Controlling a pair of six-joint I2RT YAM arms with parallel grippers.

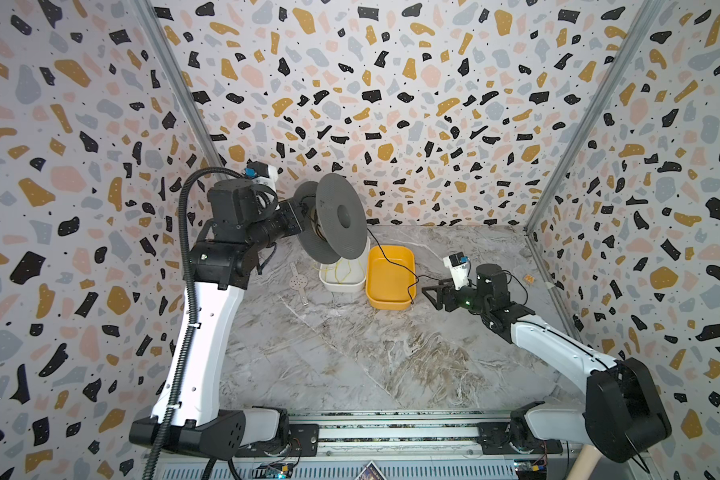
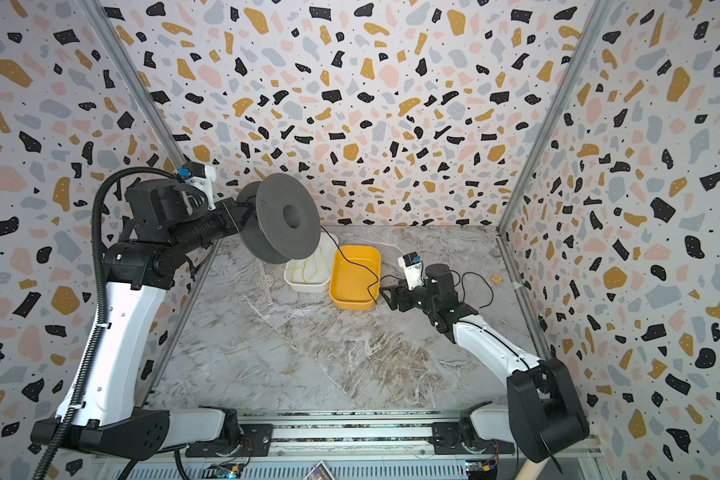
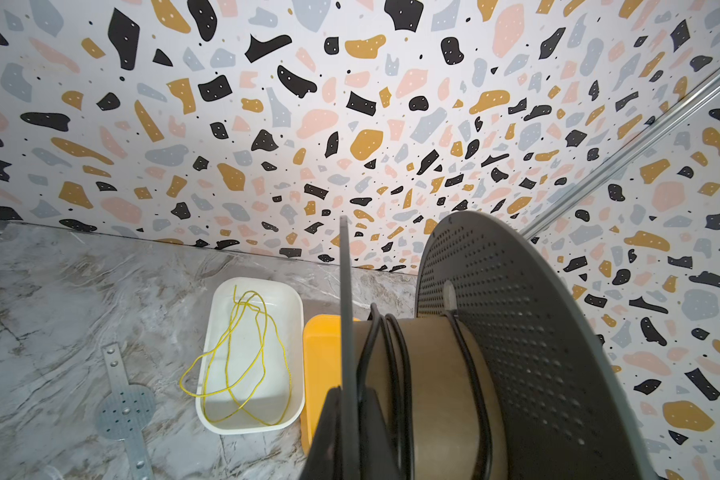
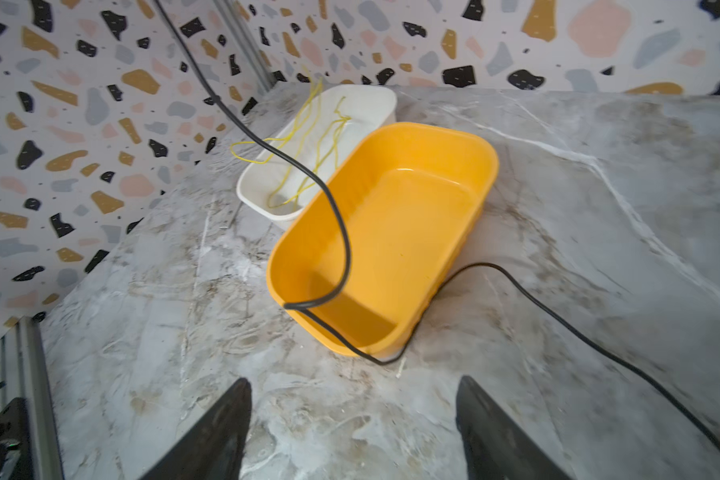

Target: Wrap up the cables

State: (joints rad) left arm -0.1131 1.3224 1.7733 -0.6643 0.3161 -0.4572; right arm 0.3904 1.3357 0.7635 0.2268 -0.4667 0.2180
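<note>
Black cable (image 4: 341,224): a few turns wound on the tan core of grey spool (image 1: 341,214), the rest trailing slack across yellow tub (image 1: 387,305) onto marble table (image 1: 350,353). Left hand (image 1: 298,214) pinches the spool flange, held aloft. Right hand (image 1: 433,293) spread wide, empty, just beside the yellow tub. White tub (image 1: 337,286) holds yellow cord (image 3: 262,332).

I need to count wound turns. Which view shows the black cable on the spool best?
The left wrist view: turns of the black cable cross the spool core. Both top views and the right wrist view show mainly slack over the yellow tray.
</note>
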